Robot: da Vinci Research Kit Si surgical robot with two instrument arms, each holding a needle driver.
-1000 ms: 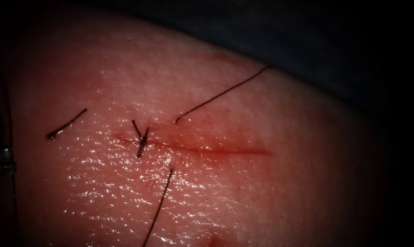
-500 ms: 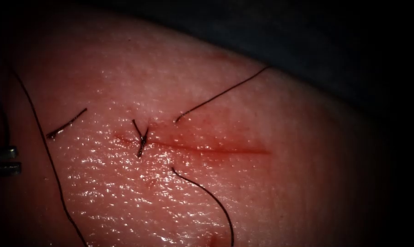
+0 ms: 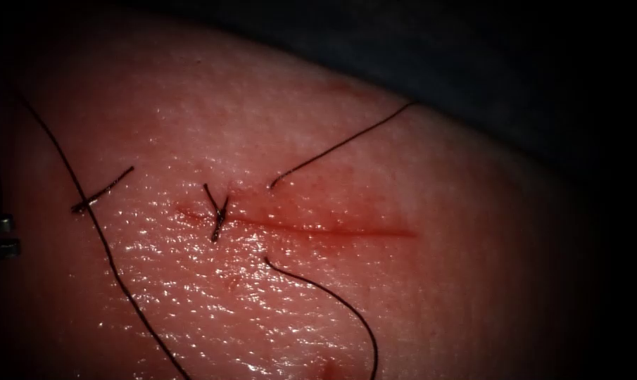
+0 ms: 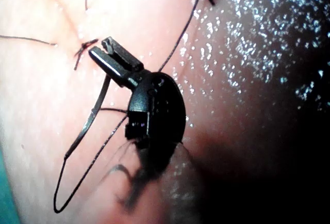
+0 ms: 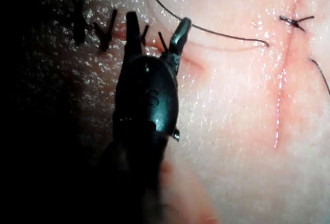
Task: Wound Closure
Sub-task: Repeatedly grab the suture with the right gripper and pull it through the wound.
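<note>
Two tools, unlike states: left tool (image 4: pixel 100 48) clamped on the needle (image 4: pixel 86 123), seemingly toward one end of its curve, exact spot hard to place; right tool (image 5: pixel 154 28) spread wide, holding nothing, poised over the tissue (image 5: pixel 232 146). Needle clear of the tissue, out to the left of the cut (image 3: pixel 318 229), with thread (image 3: pixel 100 238) trailing across the wet surface. One knot (image 3: pixel 218 214) tied across the cut. Probably stiff, thin and slick, that needle: best gripped on the mid-curve, never at the tip. Thread likely limp, light, easily snagged.
</note>
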